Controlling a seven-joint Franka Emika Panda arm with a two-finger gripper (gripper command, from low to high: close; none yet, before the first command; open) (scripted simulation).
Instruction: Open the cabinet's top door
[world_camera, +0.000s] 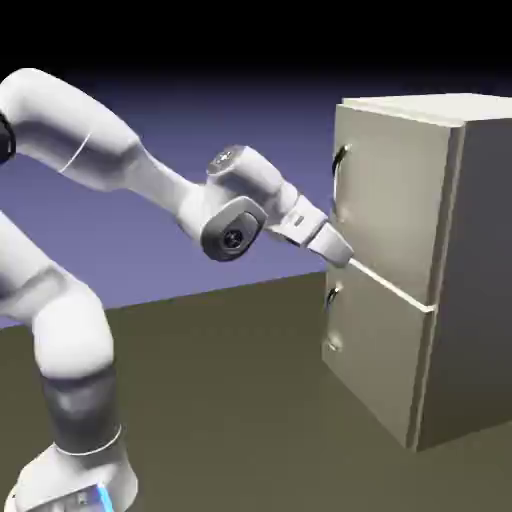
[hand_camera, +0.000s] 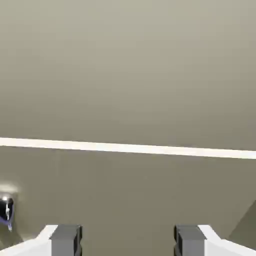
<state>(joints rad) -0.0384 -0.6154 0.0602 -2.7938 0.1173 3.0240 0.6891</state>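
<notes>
Beige-grey and boxy, the tall cabinet (world_camera: 440, 260) is standing at the surface's (world_camera: 230, 400) right edge. Your white arm's pincer (world_camera: 343, 256) is pointing at the seam under the larger flat beige top door (world_camera: 390, 190), its grey fingertips (hand_camera: 65, 239) standing apart, gripping nothing.

Soft even rendered light, slightly blurry, faint shadows, dark upper backdrop

The cabinet (world_camera: 400, 270) is plain beige-grey in front with a dark grey side. The arm (world_camera: 110, 150) is white. The fingertips (hand_camera: 65, 239) are grey.
</notes>
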